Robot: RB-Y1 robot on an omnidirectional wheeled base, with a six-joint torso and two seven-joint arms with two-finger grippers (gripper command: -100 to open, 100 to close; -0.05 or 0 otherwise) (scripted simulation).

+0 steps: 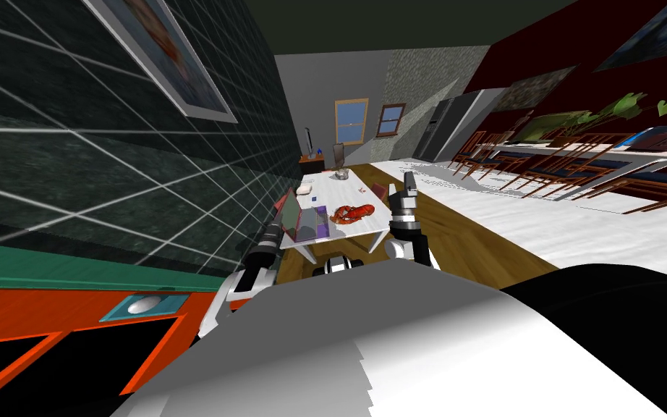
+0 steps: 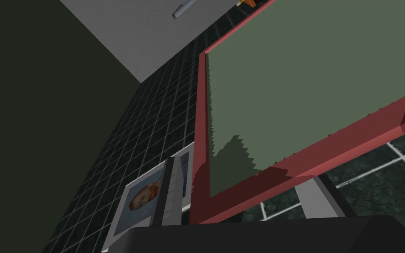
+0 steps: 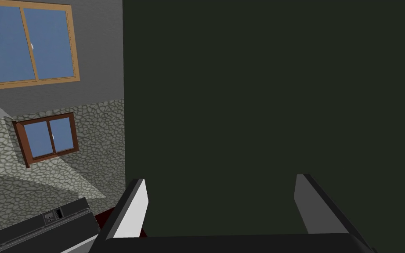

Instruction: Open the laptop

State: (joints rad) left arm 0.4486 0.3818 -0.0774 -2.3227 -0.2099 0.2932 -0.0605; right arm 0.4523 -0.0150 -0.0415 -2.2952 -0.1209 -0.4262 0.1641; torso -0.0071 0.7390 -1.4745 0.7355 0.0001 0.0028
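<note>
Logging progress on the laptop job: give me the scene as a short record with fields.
laptop: on the white table, partly open, red frame, green panel
left hand: open, at the screen's edge
right hand: open, empty, raised right of the laptop
beside laptop: red lobster

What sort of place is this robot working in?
Probably an open-plan kitchen and dining area in a house: a white rectangular table carrying a red lobster, a row of brown wooden chairs further off, and what looks like a tall grey fridge by the far wall.
</note>
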